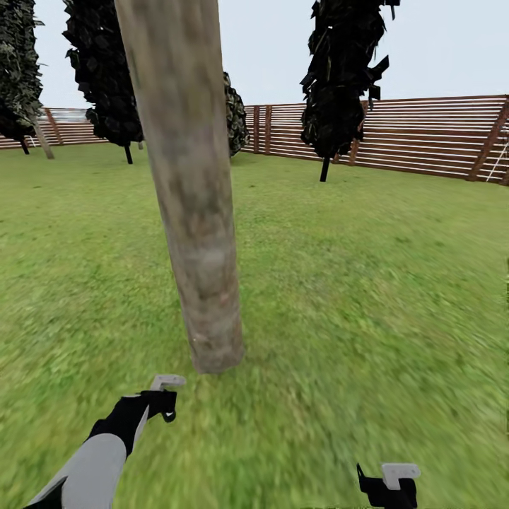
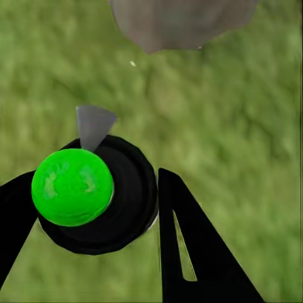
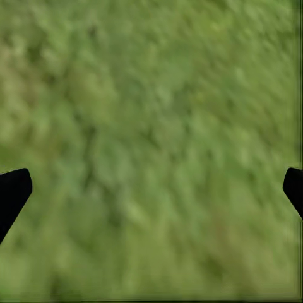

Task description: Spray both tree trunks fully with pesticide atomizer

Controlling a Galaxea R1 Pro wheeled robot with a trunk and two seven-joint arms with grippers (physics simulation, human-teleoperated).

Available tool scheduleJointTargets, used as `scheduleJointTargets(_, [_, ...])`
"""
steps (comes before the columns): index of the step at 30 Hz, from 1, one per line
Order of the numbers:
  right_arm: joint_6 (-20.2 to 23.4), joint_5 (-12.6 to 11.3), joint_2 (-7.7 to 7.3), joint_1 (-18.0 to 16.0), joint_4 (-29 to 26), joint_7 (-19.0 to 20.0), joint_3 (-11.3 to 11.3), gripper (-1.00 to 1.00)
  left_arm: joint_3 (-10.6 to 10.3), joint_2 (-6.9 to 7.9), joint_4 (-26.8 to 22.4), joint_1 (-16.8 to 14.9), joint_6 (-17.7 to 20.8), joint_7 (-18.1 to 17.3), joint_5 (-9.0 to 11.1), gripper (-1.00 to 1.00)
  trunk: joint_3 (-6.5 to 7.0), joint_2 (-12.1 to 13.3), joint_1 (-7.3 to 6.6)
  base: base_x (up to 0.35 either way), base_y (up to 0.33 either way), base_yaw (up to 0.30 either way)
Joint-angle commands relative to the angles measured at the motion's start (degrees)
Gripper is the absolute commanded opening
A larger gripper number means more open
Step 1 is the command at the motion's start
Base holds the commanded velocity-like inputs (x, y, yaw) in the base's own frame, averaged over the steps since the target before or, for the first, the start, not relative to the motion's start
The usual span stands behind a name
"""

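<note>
Your head camera looks down a thick, smooth, mottled grey-tan tree trunk (image 1: pixel 194 205) that rises out of the blurred green lawn (image 1: pixel 367 283) right in front of you, leaning slightly to the left toward its top and cut off by the frame's upper edge. Your left arm, grey with a black wrist, reaches in from the lower left, and your left gripper (image 1: pixel 164 396) sits just short of the trunk's base, near it but not touching. In the left wrist view that gripper (image 2: pixel 95 221) is pinching the pesticide atomizer (image 2: pixel 95 192), a round black body topped with a bright green ball, with a small grey wedge-shaped nozzle poking out toward the trunk; one black finger (image 2: pixel 196 252) presses against the body on one side and the other finger shows at the opposite edge, so the atomizer is off the grass and held between them, with the foot of the trunk (image 2: pixel 180 22) just beyond it. Your right gripper (image 1: pixel 389 484) hangs low at the bottom right, well apart from the trunk, and in the right wrist view its two black fingertips (image 3: pixel 12 192) stand spread wide over bare grass with nothing between them. Behind the trunk stand dark, thin-stemmed cypress-like trees (image 1: pixel 343 78) and a brown horizontal-slat wooden fence (image 1: pixel 424 138) closing the garden
</note>
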Motion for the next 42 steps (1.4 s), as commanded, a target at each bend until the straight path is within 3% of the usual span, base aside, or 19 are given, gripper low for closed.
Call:
scheduleJointTargets(1, [-0.18,0.62,0.01,-0.06,0.09,-0.17,-0.38,1.00,0.40,-0.45,-0.25,0.04,0.15,-0.46,-0.45,-1.00,-0.05,-0.02,-0.01,0.000,0.000,-0.076])
scheduleJointTargets(2, [-0.17,0.62,0.01,-0.06,0.09,-0.17,-0.38,1.00,0.36,-1.11,-0.18,0.05,0.08,-0.49,-0.47,-1.00,-0.05,-0.02,-0.01,-0.027,0.000,-0.039])
scheduleJointTargets(3, [-0.20,0.66,0.01,-0.06,0.09,-0.18,-0.38,1.00,0.34,-2.90,-0.13,-0.12,0.01,-0.28,-0.56,-1.00,-0.05,-0.02,-0.01,-0.244,0.000,-0.010])
scheduleJointTargets(5, [-0.20,0.64,0.01,-0.06,0.09,-0.18,-0.38,1.00,0.33,-3.54,-0.23,-0.36,0.14,-0.20,-0.62,-1.00,-0.05,-0.02,-0.01,-0.179,0.000,-0.003])
scheduleJointTargets(9, [-0.20,0.68,0.01,-0.06,0.09,-0.18,-0.38,1.00,0.41,-3.12,-0.74,-0.43,0.25,-0.11,-0.75,-1.00,-0.05,-0.02,-0.01,-0.046,0.000,-0.001])
scheduleJointTargets(13, [-0.19,0.68,0.01,-0.06,0.09,-0.18,-0.32,1.00,0.47,-0.99,-4.01,-0.34,0.54,-0.40,-0.45,-1.00,-0.05,-0.02,-0.01,-0.003,0.000,0.000])
scheduleJointTargets(14, [-0.17,0.68,0.01,-0.06,0.09,-0.18,-0.31,1.00,0.42,-1.23,-4.08,-0.35,0.57,-0.38,-0.52,-1.00,-0.05,-0.02,-0.01,0.000,0.000,0.000])
scheduleJointTargets(18, [-0.19,0.68,0.01,-0.06,0.09,-0.18,-0.30,1.00,0.28,-5.22,-4.22,-0.53,0.58,-0.40,-0.74,-1.00,-0.05,-0.02,-0.01,0.000,0.000,0.000])
scheduleJointTargets(21, [-0.17,0.68,0.01,-0.06,0.14,-0.18,-0.30,1.00,0.32,-5.77,-4.18,-1.17,0.70,-0.51,-0.72,-1.00,-0.05,-0.02,-0.01,0.000,0.000,0.000])
scheduleJointTargets(30, [-0.17,0.68,0.01,-0.06,0.09,-0.18,-0.31,1.00,0.37,-2.38,-7.03,-0.84,1.96,-0.51,-0.78,-1.00,-0.05,-0.02,-0.01,-0.145,0.040,-0.087])
scheduleJointTargets(33, [-0.21,0.68,0.05,-0.06,0.02,-0.18,-0.30,1.00,0.14,-2.89,-6.79,-1.00,1.74,-0.19,-0.79,-1.00,-0.05,-0.02,-0.01,-0.037,0.010,-0.050])
scheduleJointTargets(35, [-0.18,0.68,0.09,-0.06,-0.01,-0.18,-0.30,1.00,-2.03,-4.25,-6.77,-1.71,1.90,-0.13,-0.66,-1.00,-0.05,-0.02,-0.01,-0.004,0.001,-0.006])
scheduleJointTargets(36, [-0.17,0.68,0.09,-0.06,0.00,-0.18,-0.29,1.00,-2.65,-4.17,-6.84,-2.08,1.96,-0.18,-0.52,-1.00,-0.05,-0.02,-0.01,-0.002,0.000,-0.002])
scheduleJointTargets(37, [-0.16,0.68,0.09,-0.06,0.00,-0.18,-0.29,1.00,-3.10,-3.61,-6.94,-2.76,2.03,-0.29,-0.42,-1.00,-0.05,-0.02,-0.01,-0.001,0.000,-0.001])
scheduleJointTargets(39, [-0.15,0.72,0.09,-0.06,-0.04,-0.18,-0.29,1.00,-3.26,0.11,-6.92,-3.69,2.53,-0.56,-0.01,-1.00,-0.05,-0.02,-0.01,0.000,0.000,0.000])
scheduleJointTargets(41, [-0.15,0.72,0.09,-0.06,-0.05,-0.18,-0.29,1.00,-3.40,1.91,-6.83,-3.81,4.29,-0.66,1.00,-1.00,-0.05,-0.02,-0.01,0.000,0.000,0.000])
scheduleJointTargets(42, [-0.15,0.73,0.05,-0.06,-0.03,-0.18,-0.29,1.00,-3.63,2.14,-6.81,-3.75,5.13,-0.68,1.47,-1.00,-0.05,-0.02,-0.01,0.000,0.000,0.000])
